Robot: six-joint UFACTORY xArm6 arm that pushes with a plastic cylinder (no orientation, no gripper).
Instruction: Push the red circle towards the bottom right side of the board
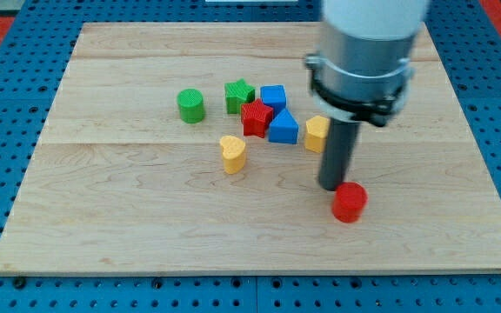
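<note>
The red circle point(349, 202) sits on the wooden board point(146, 226) right of centre, toward the view's bottom. My tip point(331, 186) rests just up and left of it, touching or nearly touching its edge. The arm's wide grey body point(368, 52) comes down from the view's top and hides part of the board behind it.
A cluster lies up and left of my tip: green circle point(190, 105), green star point(239, 95), red star point(256, 117), blue cube point(273, 96), blue triangle-like block point(283, 127), yellow block point(316, 133) partly behind the rod, yellow heart point(232, 153). The board's right edge point(485, 174) is still well away.
</note>
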